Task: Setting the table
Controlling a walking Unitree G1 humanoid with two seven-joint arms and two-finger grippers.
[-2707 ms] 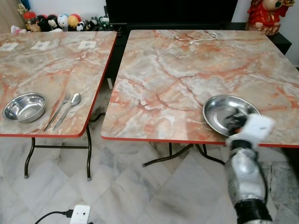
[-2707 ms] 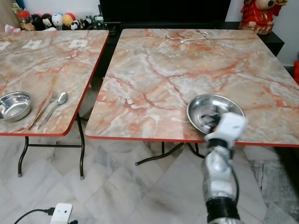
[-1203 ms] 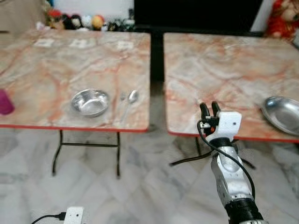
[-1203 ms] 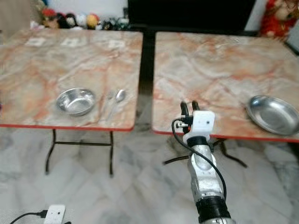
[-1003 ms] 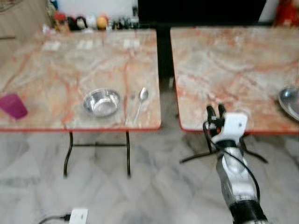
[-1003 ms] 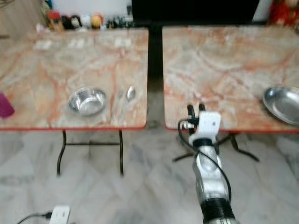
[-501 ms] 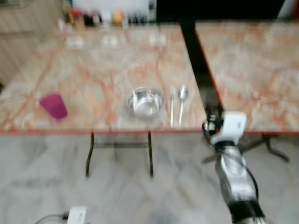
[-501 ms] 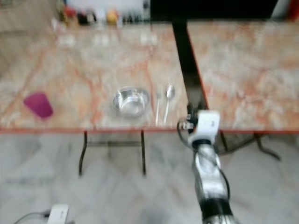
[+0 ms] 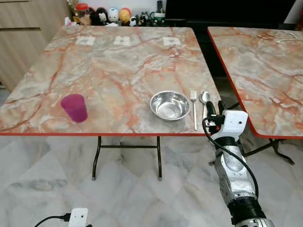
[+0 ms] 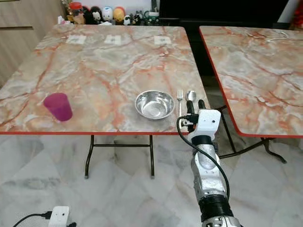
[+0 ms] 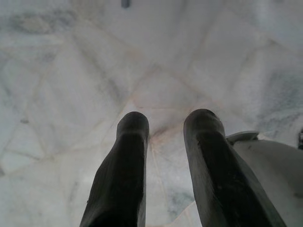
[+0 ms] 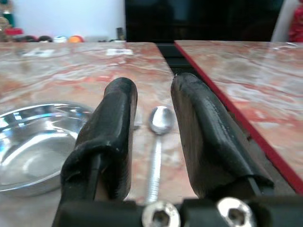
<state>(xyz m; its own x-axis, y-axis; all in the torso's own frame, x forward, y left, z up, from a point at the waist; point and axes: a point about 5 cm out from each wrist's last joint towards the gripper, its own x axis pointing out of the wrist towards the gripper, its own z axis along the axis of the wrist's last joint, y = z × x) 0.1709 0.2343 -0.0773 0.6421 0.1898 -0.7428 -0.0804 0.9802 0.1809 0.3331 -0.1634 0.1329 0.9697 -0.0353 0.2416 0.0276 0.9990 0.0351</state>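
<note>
The right gripper (image 9: 218,107) hovers at the near edge of the marble table (image 9: 113,61), its two black fingers parted by a narrow gap and holding nothing, lined up on the spoon (image 12: 158,142). The spoon lies beside the fork (image 9: 194,108), just right of the steel bowl (image 9: 170,105); a purple cup (image 9: 75,107) stands well to the left. The step in hand appears to be the approach to the cutlery; next, the fingers must descend astride the spoon's handle. The left gripper (image 11: 165,142) hangs idle, slightly open, over the floor.
</note>
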